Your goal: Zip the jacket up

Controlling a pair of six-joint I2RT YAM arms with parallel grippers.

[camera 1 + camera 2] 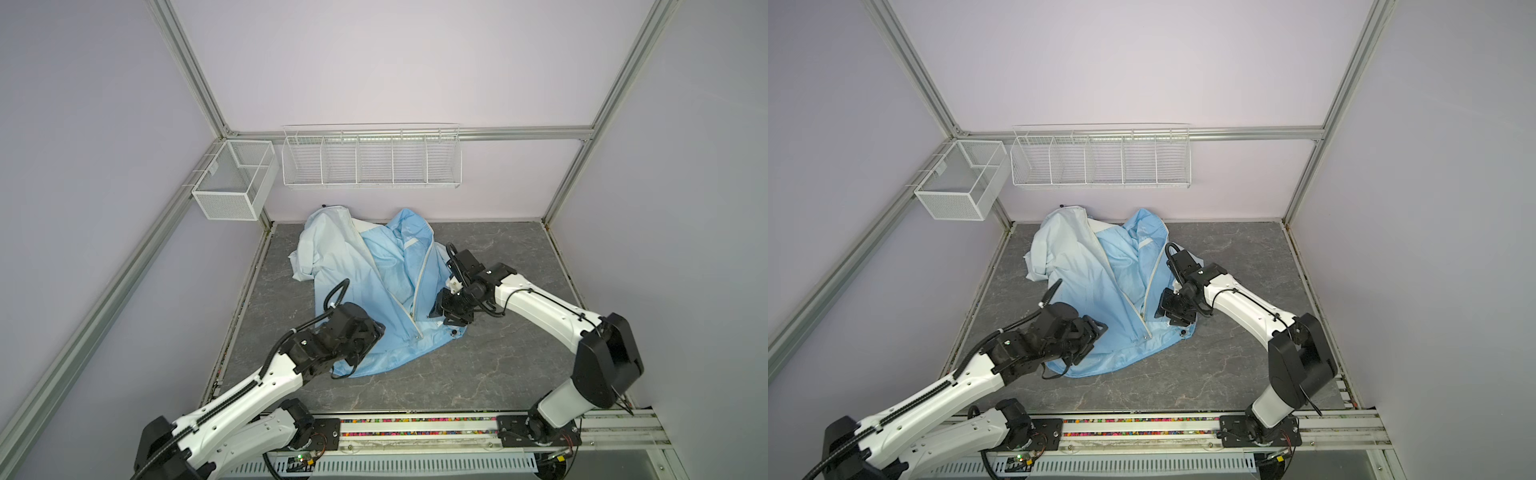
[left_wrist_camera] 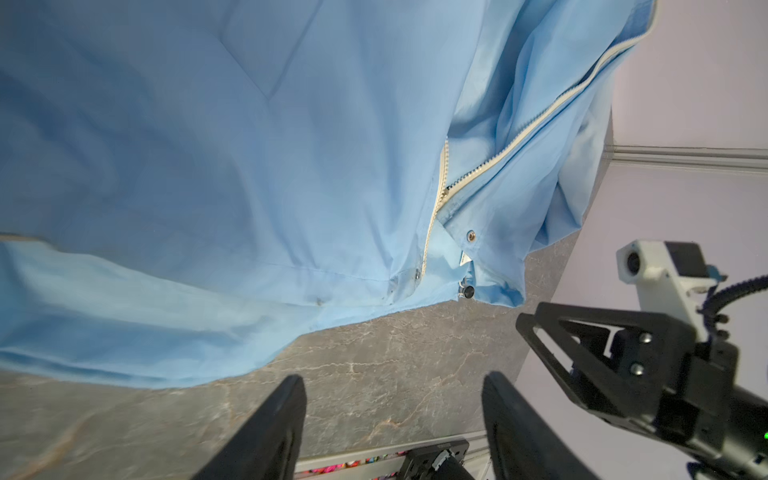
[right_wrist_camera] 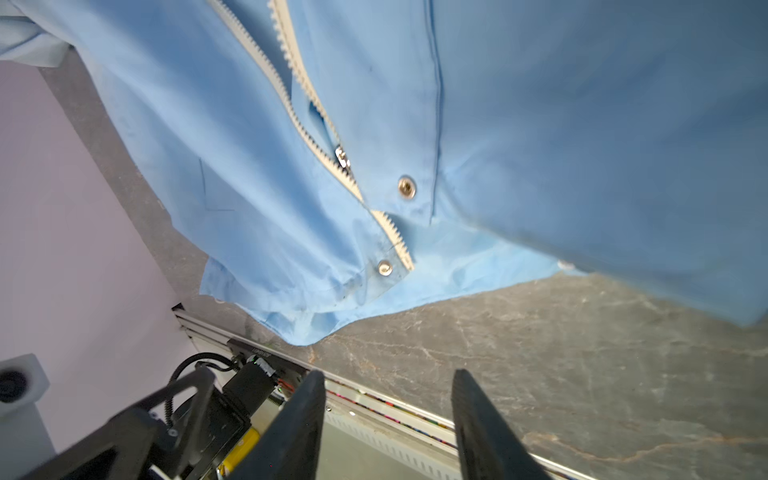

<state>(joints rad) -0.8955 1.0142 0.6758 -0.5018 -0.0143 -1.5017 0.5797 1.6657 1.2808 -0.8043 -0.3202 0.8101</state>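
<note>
The light-blue jacket (image 1: 365,266) (image 1: 1096,270) lies crumpled on the grey table, paler at its far left. Its white zipper (image 1: 419,282) (image 1: 1152,278) gapes along most of its length and is not joined even near the hem, where the metal slider (image 3: 343,158) (image 2: 444,193) sits on one side only. My left gripper (image 1: 376,330) (image 1: 1100,328) (image 2: 392,382) hovers open over the hem's left part, with nothing between its fingers. My right gripper (image 1: 436,309) (image 1: 1160,307) (image 3: 386,376) stands open just right of the zipper's lower end, holding nothing. Metal snaps (image 3: 406,187) lie beside the slider.
A white wire rack (image 1: 372,160) hangs on the back wall and a mesh basket (image 1: 232,183) on the left frame. The arms' base rail (image 1: 415,428) runs along the table's front edge. A dark cord stopper (image 2: 469,291) sits at the hem.
</note>
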